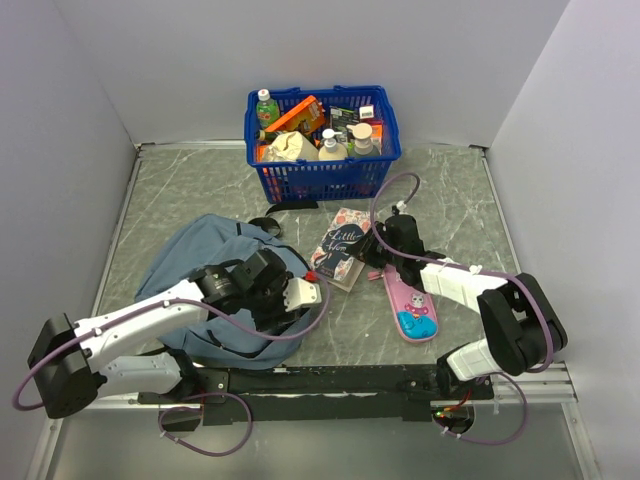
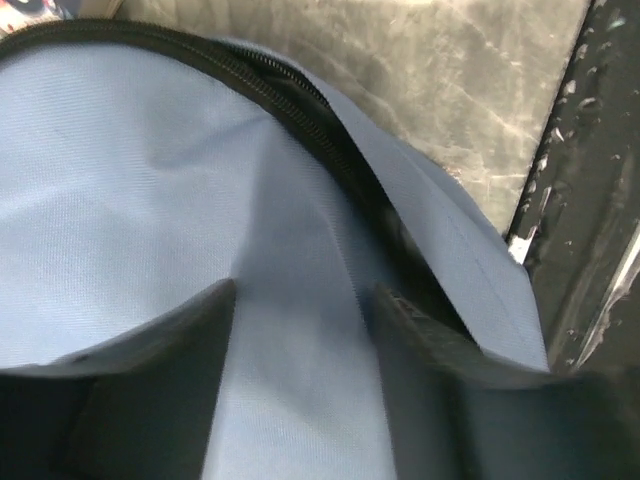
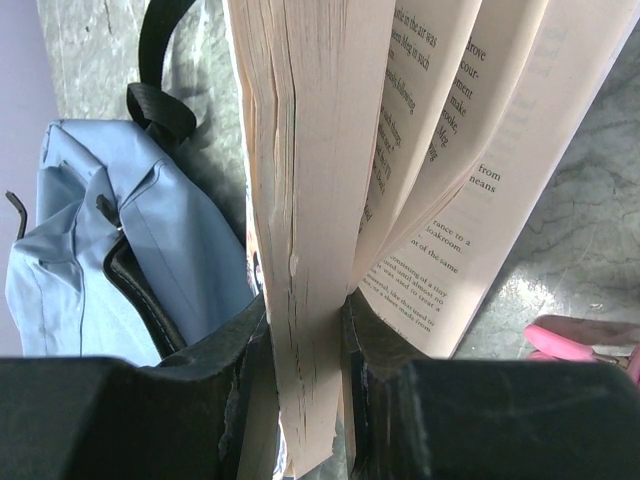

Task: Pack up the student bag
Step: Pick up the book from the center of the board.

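Observation:
The grey-blue student bag (image 1: 195,262) lies slumped at the left of the table. My left gripper (image 1: 300,295) rests on its near right edge. In the left wrist view the gripper (image 2: 305,300) is closing on a raised fold of the bag's fabric (image 2: 140,200), beside the dark open zip (image 2: 300,110). My right gripper (image 1: 366,256) is shut on a paperback book (image 1: 341,250) just right of the bag. In the right wrist view the gripper (image 3: 305,310) pinches a thick block of the book's pages (image 3: 300,150). The other pages fan out to the right. The bag (image 3: 90,230) lies to the left.
A blue plastic basket (image 1: 322,178) with bottles and packets stands at the back centre. A pink pencil case (image 1: 410,308) lies right of the book; it also shows in the right wrist view (image 3: 575,340). A black strap end (image 3: 160,70) lies by the bag.

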Controlling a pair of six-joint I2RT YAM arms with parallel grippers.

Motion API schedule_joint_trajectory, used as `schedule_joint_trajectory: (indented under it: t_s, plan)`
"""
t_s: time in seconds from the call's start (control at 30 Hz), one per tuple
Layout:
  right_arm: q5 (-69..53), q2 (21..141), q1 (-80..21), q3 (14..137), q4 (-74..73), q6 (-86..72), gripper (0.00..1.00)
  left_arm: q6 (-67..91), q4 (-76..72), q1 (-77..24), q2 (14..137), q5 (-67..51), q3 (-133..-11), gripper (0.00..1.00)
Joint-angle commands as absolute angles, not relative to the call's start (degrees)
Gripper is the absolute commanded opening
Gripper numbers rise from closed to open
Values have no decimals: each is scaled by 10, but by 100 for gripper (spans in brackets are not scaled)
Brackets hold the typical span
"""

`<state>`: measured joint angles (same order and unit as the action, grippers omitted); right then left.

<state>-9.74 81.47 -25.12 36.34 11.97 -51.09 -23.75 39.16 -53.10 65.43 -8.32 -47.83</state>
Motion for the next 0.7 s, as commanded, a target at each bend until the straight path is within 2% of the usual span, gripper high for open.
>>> schedule_joint_trajectory:
  t_s: [0.0, 0.03, 0.1, 0.23, 0.47, 0.67]
  plan:
    - [-100, 779, -246, 374, 176, -518, 0, -249, 344, -540, 665, -14, -468, 24]
    - [-99, 772, -246, 375, 174, -514, 0, -250, 342, -540, 665, -11, -468, 14]
    - [-100, 764, -246, 380, 163, -512, 0, -253, 344, -540, 666, -11, -470, 1]
    - [-103, 731, -243, 389, 139, -502, 0, -264, 358, -540, 665, -2, -489, 1]
    - [-132, 634, -234, 387, 94, -491, 0, -320, 405, -500, 629, 13, -626, 1]
    - [-212, 562, -235, 390, 40, -491, 0, -299, 374, -455, 568, 19, -641, 1]
